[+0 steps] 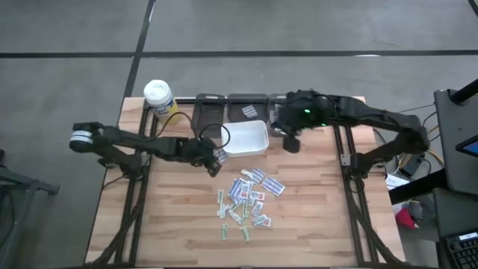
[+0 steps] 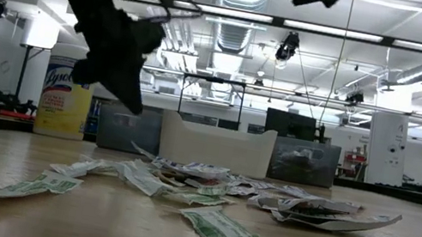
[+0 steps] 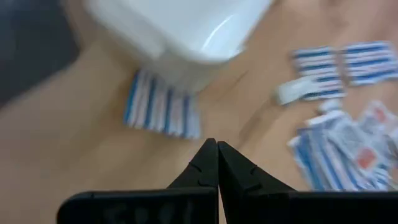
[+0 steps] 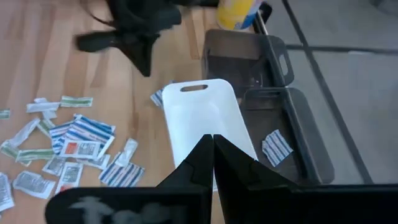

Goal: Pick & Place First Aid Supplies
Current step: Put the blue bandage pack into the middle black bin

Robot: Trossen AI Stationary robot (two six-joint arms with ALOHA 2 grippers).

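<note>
Bare table [image 1: 172, 217] lower left and right; packets [image 1: 248, 198] crowd centre; bins [image 1: 231, 108], white tray [image 1: 246, 138], bottle [image 1: 158, 96] block top.

Both arms are dark, near-black, built of slender jointed links. The left arm [image 1: 142, 143] carries a white-grey cylindrical joint housing far from its gripper and a looped black cable beside its wrist. The right arm [image 1: 358, 113] shows a lit green indicator near the wrist. Each gripper has two tapered, pointed black fingers.
</note>
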